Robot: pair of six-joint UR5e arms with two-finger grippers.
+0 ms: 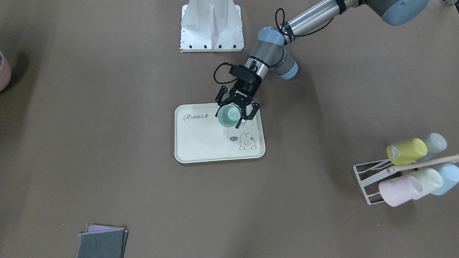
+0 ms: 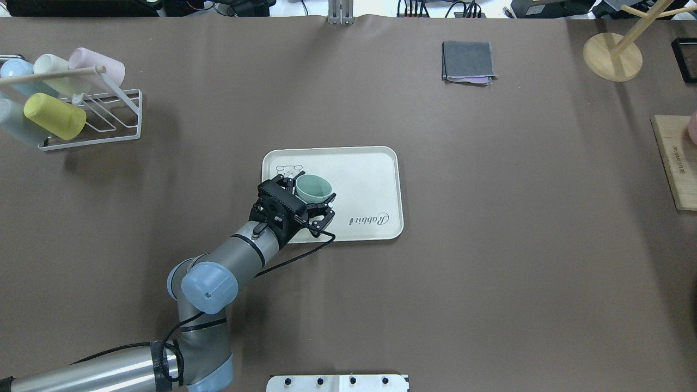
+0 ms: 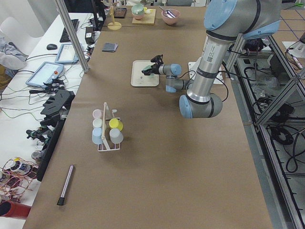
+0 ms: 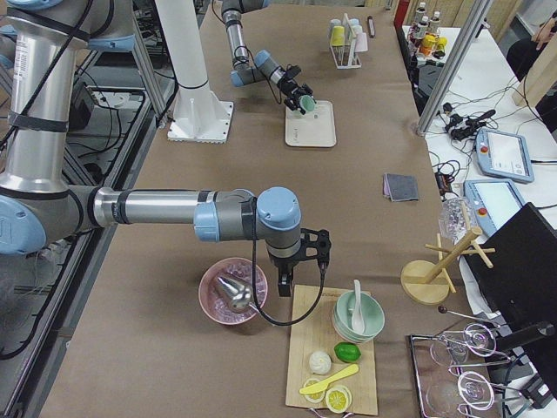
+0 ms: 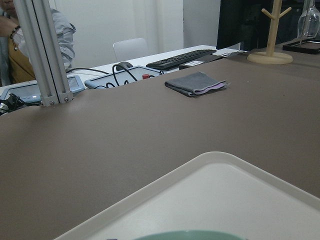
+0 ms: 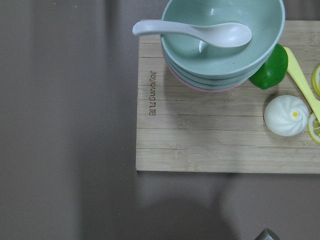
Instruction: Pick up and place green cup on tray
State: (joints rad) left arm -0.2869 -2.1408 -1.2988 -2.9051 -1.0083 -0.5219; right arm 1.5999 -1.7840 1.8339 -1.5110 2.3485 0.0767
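1. My left gripper (image 1: 229,121) has its jaws spread to the width of the mint-green handleless plastic cup (image 1: 228,115) and pressed on its sides. The cup is upright, mouth up. It sits inside the cream rectangular plastic tray (image 1: 200,143), close to the tray's long edge on my base side. I cannot tell whether its base touches the tray floor. If I let go while it hangs, I judge it would drop, bounce and perhaps roll.

2. The cup looks light. If one finger drags as I open, or I pull back before both are clear, it could tip or slide across the tray.

3. The tray's raised rim is just beside the cup. If I set the cup down partly on it, the cup would stand tilted and might fall off the tray onto the table.

4. If I press down too hard, the tray itself might shift or lift at its far edge.

5. The white wire rack of pastel cups (image 1: 369,179) stands well apart from the tray, so I see little risk there.

6. My right gripper (image 4: 291,266) hangs well apart from the tray, by a wooden board (image 4: 313,348). It is fully open.
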